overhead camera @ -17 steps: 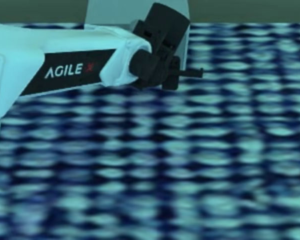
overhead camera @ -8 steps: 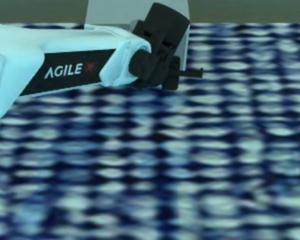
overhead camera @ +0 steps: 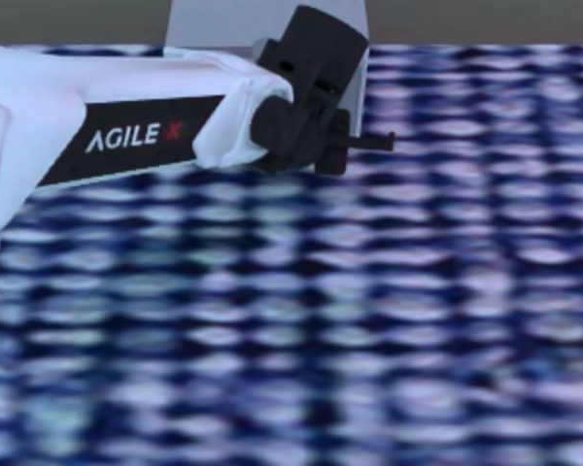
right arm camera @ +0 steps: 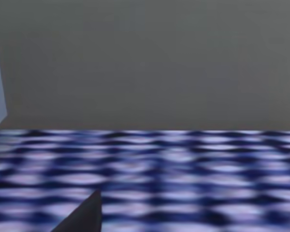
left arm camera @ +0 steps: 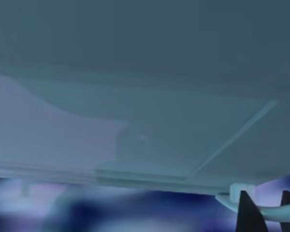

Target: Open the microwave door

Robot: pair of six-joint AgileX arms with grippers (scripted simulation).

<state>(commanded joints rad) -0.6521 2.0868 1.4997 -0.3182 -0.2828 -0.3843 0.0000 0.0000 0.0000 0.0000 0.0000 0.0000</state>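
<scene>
Microwave door [left arm camera: 150,125] just beyond fingers [left arm camera: 249,215]

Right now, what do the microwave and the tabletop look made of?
The microwave looks like smooth, matte light-grey plastic or painted metal: flat, plain faces without shine. The table seems covered in a woven blue-and-white cloth, judging by its rippled weave pattern, though it could be a printed surface.

microwave [overhead camera: 214,24] blocking table [overhead camera: 369,320] far edge left of centre, left arm [overhead camera: 126,126] spanning in from left edge up to it, near, centre and right of table open
</scene>
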